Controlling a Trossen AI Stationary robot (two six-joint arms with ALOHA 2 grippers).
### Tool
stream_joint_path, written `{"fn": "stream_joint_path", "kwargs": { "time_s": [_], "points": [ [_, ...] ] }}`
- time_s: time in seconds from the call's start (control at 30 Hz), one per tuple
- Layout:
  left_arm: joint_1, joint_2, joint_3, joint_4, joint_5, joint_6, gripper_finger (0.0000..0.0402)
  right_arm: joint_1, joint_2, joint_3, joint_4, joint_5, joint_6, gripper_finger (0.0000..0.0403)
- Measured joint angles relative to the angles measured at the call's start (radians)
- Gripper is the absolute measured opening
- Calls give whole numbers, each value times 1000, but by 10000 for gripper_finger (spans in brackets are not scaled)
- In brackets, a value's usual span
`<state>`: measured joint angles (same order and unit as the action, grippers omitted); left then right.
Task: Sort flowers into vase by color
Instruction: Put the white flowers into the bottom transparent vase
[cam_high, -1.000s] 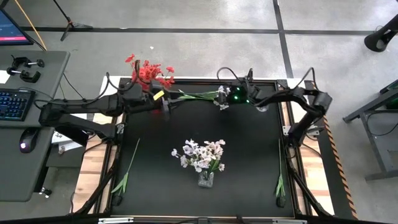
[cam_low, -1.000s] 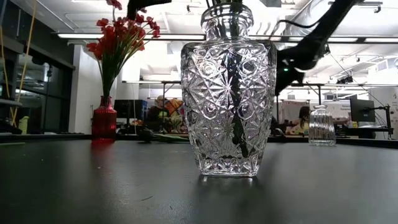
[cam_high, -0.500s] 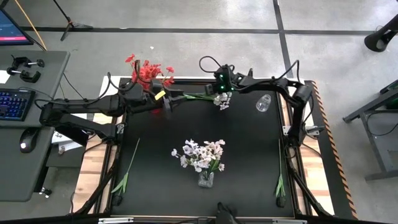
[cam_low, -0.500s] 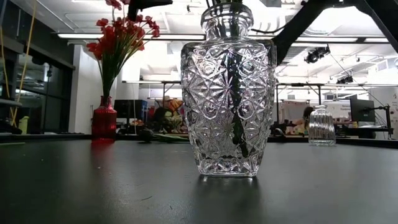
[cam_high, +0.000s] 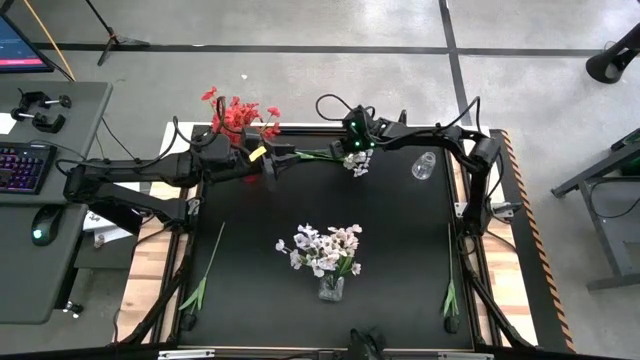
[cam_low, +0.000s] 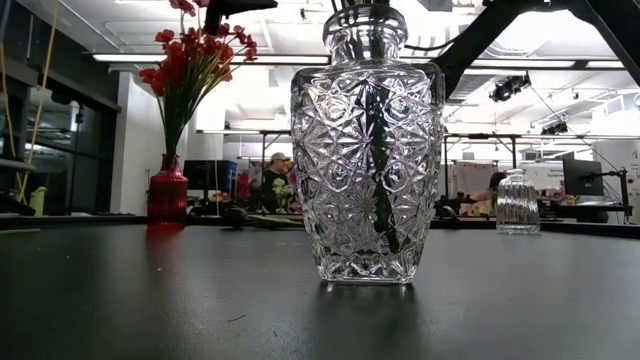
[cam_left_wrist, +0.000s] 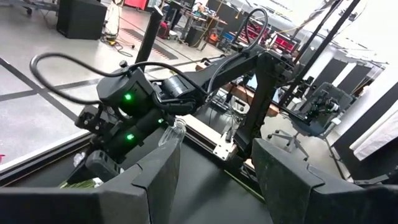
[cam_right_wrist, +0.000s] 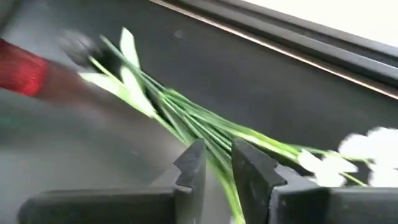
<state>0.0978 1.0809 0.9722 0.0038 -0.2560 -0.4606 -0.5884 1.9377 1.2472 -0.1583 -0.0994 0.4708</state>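
Since a sec ago the right arm shifted only slightly; its fingers (cam_right_wrist: 214, 163) now sit over the white flower spray (cam_high: 335, 155) lying near the surface's (cam_high: 400, 250) far edge, pinched in around the green stems. Left fingers (cam_left_wrist: 214, 174) wait spread, empty, by the red vase (cam_high: 238, 118) at far left corner. Clear vase (cam_high: 330, 285) w/ white flowers stands mid-surface; small bottle (cam_high: 423, 165) far right.

We counted three vases: a red vase (cam_high: 243, 150) of red blossoms, a large cut-glass vase (cam_high: 331, 287) of white blossoms, and one small clear vase (cam_high: 423, 165). Three flower sprays lay on the table: white spray (cam_high: 335, 156), left stem (cam_high: 206, 268), right stem (cam_high: 450, 288). Two robot arms.
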Motion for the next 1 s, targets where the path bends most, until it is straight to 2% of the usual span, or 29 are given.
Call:
{"fn": "stream_joint_path", "kwargs": {
  "time_s": [0.2, 0.37, 0.5, 0.7, 0.83, 1.0],
  "points": [
    [0, 0, 0, -2, 0, 0, 188, 0, 0, -1, -116, 30, -55, 6],
    [0, 0, 0, -6, -1, 0, 188, 0, 0, -1, -168, 26, -91, 24],
    [0, 0, 0, -7, -1, 0, 188, 5, 0, -1, -267, -5, -167, 4],
    [0, 0, 0, -7, -1, 10, 188, 46, 0, -1, -448, -84, -257, 1],
    [0, 0, 0, -9, -1, 10, 188, 100, -4, -2, -586, -94, -341, 0],
    [0, 0, 0, -11, -1, 11, 188, 144, -93, -114, -611, -99, -386, 0]
  ]
}}
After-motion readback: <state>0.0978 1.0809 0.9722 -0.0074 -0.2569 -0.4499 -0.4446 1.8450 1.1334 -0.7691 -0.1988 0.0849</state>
